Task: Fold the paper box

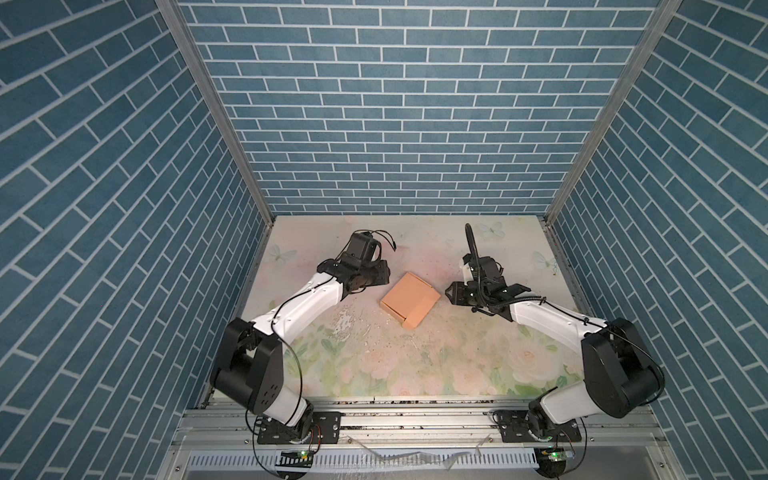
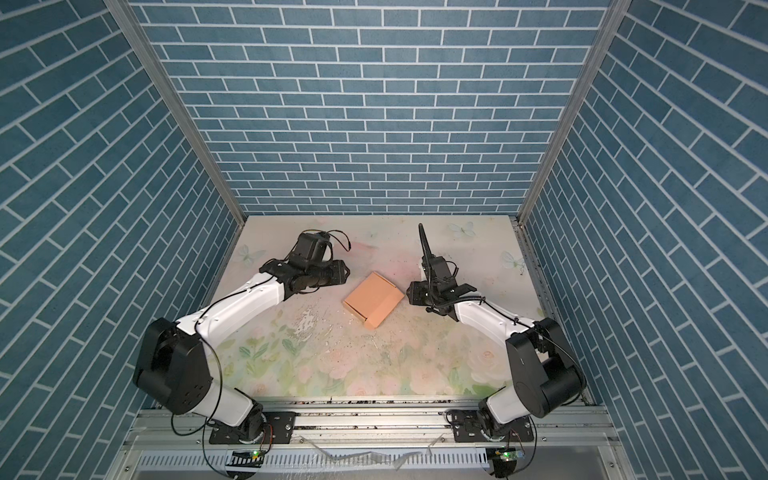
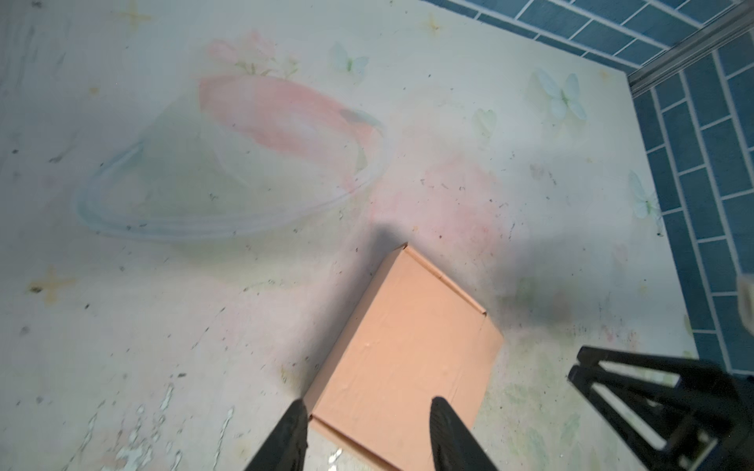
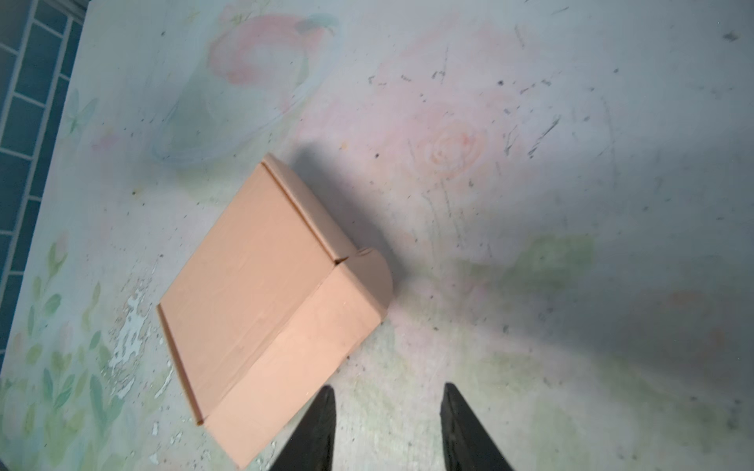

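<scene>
Presently, box lay on table at centre frame in both top views. Left gripper and right gripper flanked it — fingers parted, empty — neither held box.

Worn floral tabletop, paper box near its middle.

One peach-tan cardboard box, one floral-printed desk, two white-and-black robot arms, two black grippers: left gripper, right gripper.
</scene>
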### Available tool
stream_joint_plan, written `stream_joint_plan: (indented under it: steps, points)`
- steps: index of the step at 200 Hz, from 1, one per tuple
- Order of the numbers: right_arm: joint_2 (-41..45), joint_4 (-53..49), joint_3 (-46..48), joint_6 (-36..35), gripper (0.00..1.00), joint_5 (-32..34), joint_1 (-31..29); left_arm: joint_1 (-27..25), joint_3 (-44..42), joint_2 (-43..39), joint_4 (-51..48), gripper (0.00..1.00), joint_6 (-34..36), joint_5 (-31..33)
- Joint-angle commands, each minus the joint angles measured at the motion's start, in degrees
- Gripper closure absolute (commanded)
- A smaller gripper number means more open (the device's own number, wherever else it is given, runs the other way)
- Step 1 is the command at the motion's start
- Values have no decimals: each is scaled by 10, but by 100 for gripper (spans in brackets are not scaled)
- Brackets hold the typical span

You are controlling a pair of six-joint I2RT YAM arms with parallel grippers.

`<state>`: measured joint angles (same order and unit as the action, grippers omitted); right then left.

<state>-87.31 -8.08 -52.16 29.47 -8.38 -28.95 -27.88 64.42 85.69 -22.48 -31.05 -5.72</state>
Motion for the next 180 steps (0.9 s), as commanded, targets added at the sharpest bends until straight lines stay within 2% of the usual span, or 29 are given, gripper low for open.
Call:
stream_joint_plan:
  steps: [1, 29, 62, 114, 180]
  points:
    - [-42, -32, -51, -29, 57, -8, 18, 1, -62, -33, -59, 50, -29, 26]
    - [-101, -46, -104, -50, 56, -21, 29, -4, -123, -66, -73, 51, -48, 29]
    - [-175, -58, -164, -75, 56, -25, 30, -13, -149, -46, -53, 52, -54, 13]
    - [-230, -46, -194, -83, 56, -52, 26, -31, -105, 49, -16, 52, -52, -9]
    - [-206, -40, -155, -76, 56, -36, -27, -33, -40, 114, -28, 51, -25, 2]
